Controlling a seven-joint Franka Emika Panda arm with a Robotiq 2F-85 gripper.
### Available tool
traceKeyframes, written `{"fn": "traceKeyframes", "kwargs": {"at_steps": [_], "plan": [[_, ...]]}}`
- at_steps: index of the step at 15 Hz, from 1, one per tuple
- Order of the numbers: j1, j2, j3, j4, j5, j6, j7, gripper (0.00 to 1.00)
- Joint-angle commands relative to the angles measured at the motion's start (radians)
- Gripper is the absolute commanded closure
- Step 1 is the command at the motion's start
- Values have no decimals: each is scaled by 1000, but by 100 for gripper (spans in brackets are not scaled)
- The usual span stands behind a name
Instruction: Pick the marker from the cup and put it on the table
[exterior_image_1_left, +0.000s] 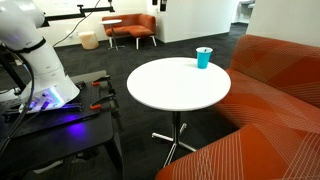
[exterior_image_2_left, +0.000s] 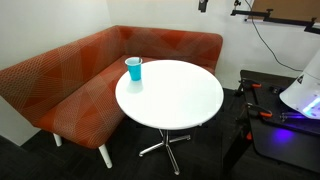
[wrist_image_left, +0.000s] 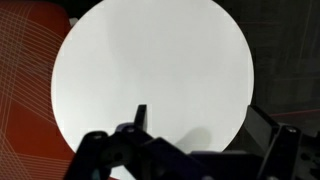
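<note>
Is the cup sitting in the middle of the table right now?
No, in an exterior view the turquoise cup stands upright near the edge of the round white table, on the side by the orange sofa.

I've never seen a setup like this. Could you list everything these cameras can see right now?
tables: two, one round, white top, metal pedestal, mid-room; the other by the far sofa.
cup: one, turquoise, upright near the table's edge on the sofa side.
marker: not made out; too small to tell whether it is in the cup.
sofa: one, orange, corner-shaped, wrapping behind the table.
far sofa: one, orange, far back of the room.
stool: one, beige, beside the far sofa.
workbench: one, dark, beside the table.
tools: at least two, red-handled, on the workbench.
robot base: one, white, on the workbench.
fingers: dark, at the bottom of the wrist view, above the table; open.
</note>
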Motion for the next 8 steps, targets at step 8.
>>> {"fn": "traceKeyframes", "kwargs": {"at_steps": [8], "plan": [[25, 75, 133, -124, -26, 610, 399, 0]]}}
